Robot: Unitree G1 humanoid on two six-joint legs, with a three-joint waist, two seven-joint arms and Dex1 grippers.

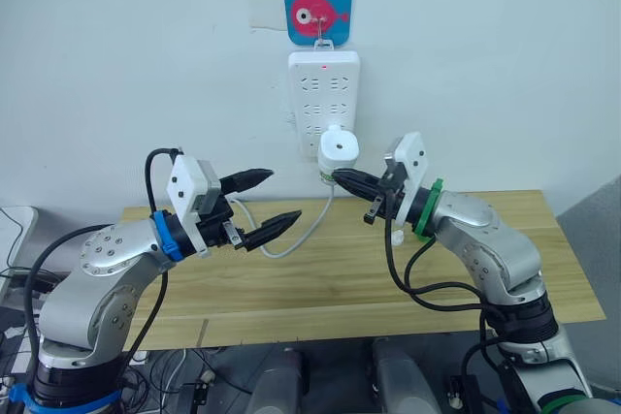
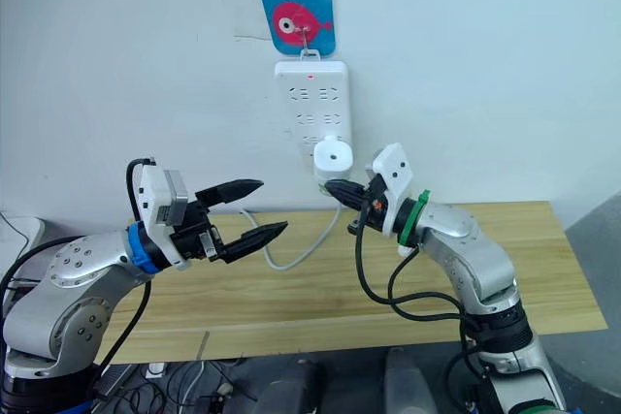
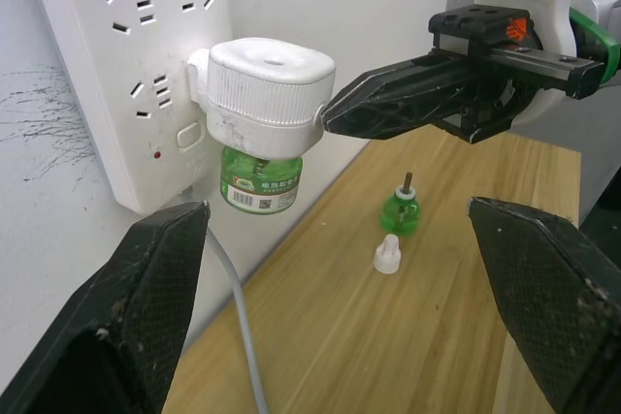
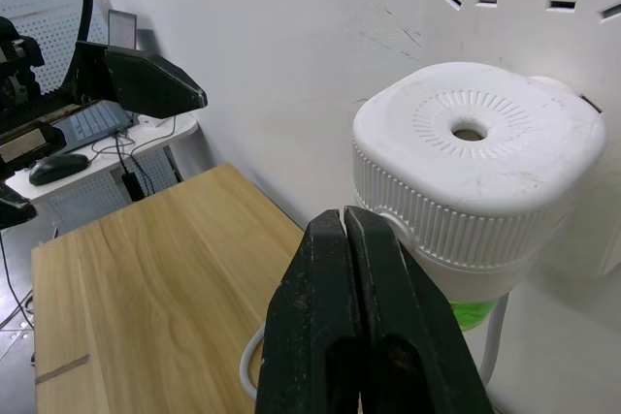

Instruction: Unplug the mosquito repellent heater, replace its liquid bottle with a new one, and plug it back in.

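Note:
The white mosquito repellent heater (image 1: pixel 338 149) is plugged into the lower part of a white power strip (image 1: pixel 324 94) on the wall. A green liquid bottle (image 3: pixel 260 181) hangs under it. My right gripper (image 1: pixel 341 177) is shut with nothing between its fingers, and its tips rest against the heater's ribbed side (image 4: pixel 427 230). My left gripper (image 1: pixel 284 194) hangs open in the air to the left of the heater, clear of it. A small green bottle with a wick (image 3: pixel 400 212) and a white cap (image 3: pixel 387 254) stand on the table below the heater.
A white cable (image 1: pixel 301 235) runs from the strip down onto the wooden table (image 1: pixel 291 278). A blue square hook with a pink fish (image 1: pixel 316 10) holds the strip to the wall. Black cables (image 1: pixel 427 288) loop under my right arm.

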